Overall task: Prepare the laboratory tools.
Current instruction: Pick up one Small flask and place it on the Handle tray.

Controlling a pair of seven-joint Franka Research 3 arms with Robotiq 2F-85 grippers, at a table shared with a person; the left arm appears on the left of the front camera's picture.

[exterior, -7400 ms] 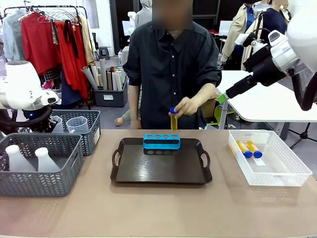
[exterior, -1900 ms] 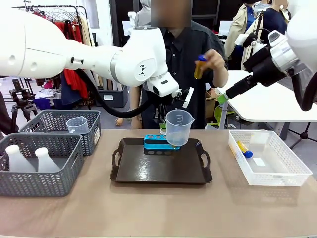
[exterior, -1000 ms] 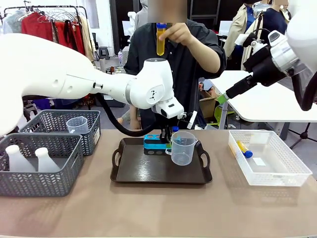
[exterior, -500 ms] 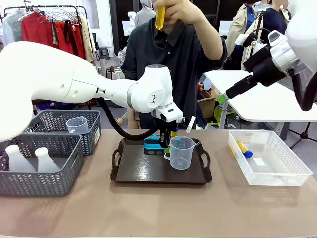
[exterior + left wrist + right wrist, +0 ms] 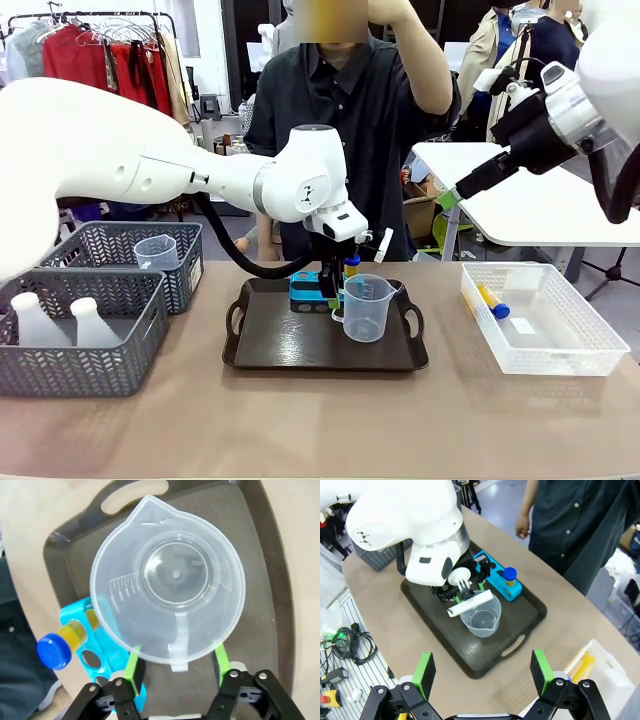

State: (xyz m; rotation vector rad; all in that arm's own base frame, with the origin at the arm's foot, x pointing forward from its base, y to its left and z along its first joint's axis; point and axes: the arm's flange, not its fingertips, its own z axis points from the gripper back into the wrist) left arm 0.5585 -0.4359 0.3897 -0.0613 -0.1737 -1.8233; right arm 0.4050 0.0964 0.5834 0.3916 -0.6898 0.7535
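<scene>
The beaker (image 5: pixel 366 308) stands upright on the tray (image 5: pixel 300 355), just beside the rack (image 5: pixel 308 293), which holds one tube (image 5: pixel 351 266). The left tool (image 5: pixel 176 659) is open, its pads (image 5: pixel 131 664) either side of the beaker's handle (image 5: pixel 178 647) and clear of it. The right tool (image 5: pixel 482 666) hangs open and empty, well above the tabletop (image 5: pixel 320 420). Placing the beaker looks done. The next move is probably to draw the left tool away without catching the handle, then go for a flask (image 5: pixel 35 320) in the basket (image 5: pixel 80 370).
</scene>
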